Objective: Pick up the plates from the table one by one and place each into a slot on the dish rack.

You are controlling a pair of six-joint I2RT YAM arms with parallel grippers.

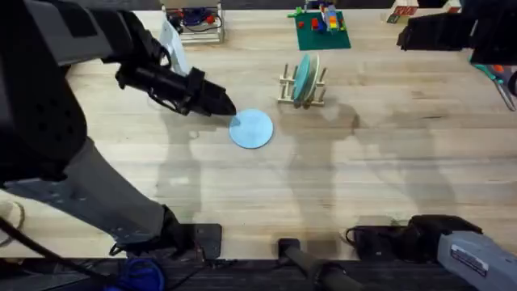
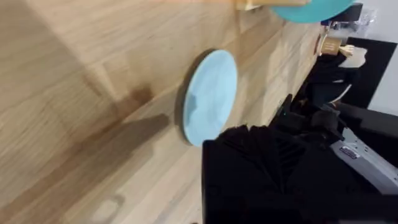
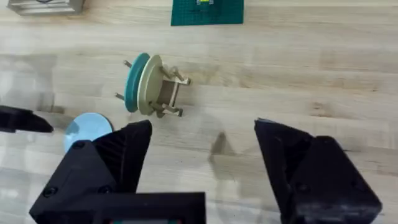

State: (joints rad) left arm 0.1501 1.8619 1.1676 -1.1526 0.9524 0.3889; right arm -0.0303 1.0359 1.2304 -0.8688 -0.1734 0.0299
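A pale light blue plate [image 1: 252,128] [image 2: 210,96] [image 3: 87,129] lies flat on the table [image 1: 388,162], left of the dish rack [image 1: 302,87]. The small wooden rack [image 3: 166,87] holds a teal plate [image 3: 132,82] and a cream plate [image 3: 149,84] upright in its slots. My left gripper [image 1: 223,105] [image 2: 267,168] reaches in low from the left, its tip at the blue plate's far-left edge. Raised over the far right of the table, my right gripper [image 1: 420,34] [image 3: 202,168] stands open and holds nothing.
A green baseplate with bricks [image 1: 321,28] sits behind the rack at the back edge. A wooden crate with cables [image 1: 194,23] stands at the back left. Bare wood stretches across the front and right of the table.
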